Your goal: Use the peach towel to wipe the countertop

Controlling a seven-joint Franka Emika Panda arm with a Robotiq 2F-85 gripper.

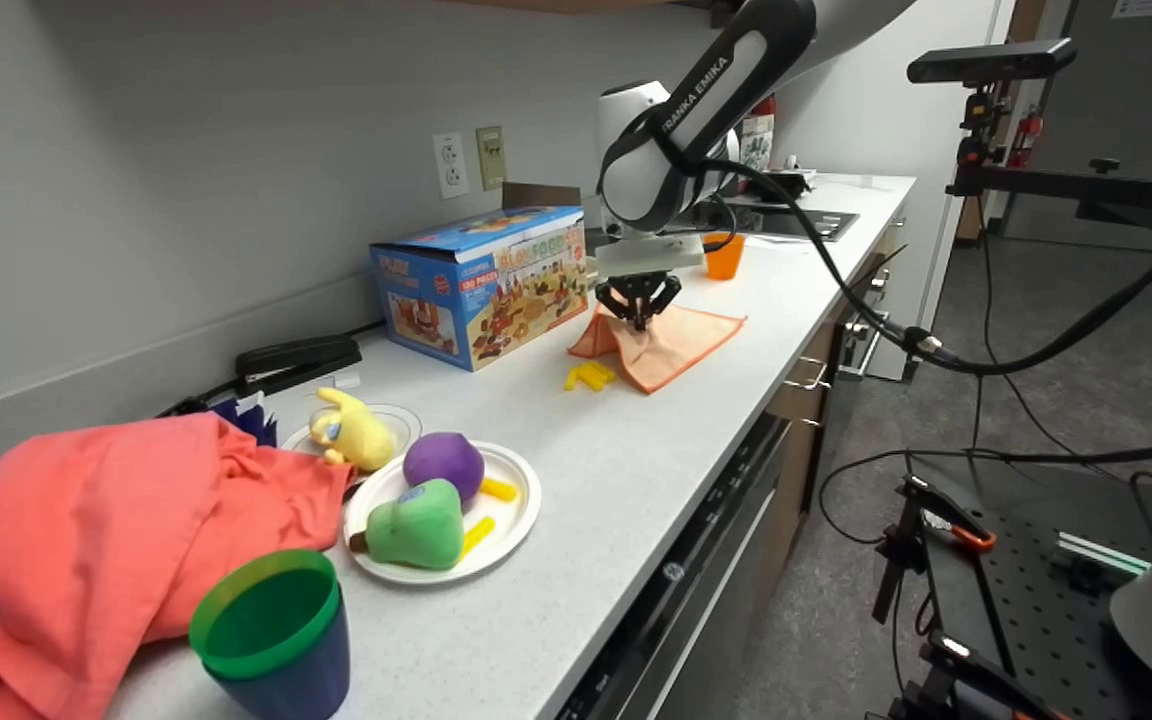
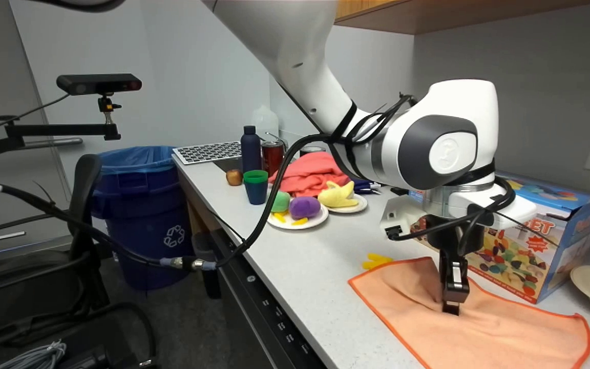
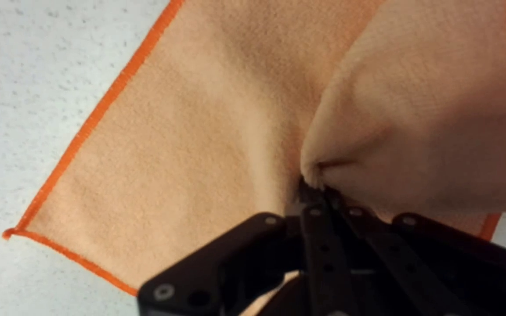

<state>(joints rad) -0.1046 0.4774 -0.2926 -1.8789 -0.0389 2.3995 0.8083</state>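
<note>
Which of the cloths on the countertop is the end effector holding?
The orange-edged peach towel: a fold of it is pinched in the end effector. The coral cloth lies bunched farther along the countertop, out of its grip.

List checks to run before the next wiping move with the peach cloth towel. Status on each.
1. Black two-finger gripper holds the peach cloth towel with orange edging: ok, fabric looks pinched at the fingertips.
2. Towel lies flat: not ok, creased and bunched around the grip.
3. Small yellow toy sticks out of the way: not ok, they lie right beside the towel; a stroke that way may push them.
4. Room beside the blue printed cardboard box: not ok, it stands close to the towel.
5. Round white plate apart from towel: ok, white speckled countertop shows between them.
6. Surface under towel clean: cannot tell, covered.
</note>
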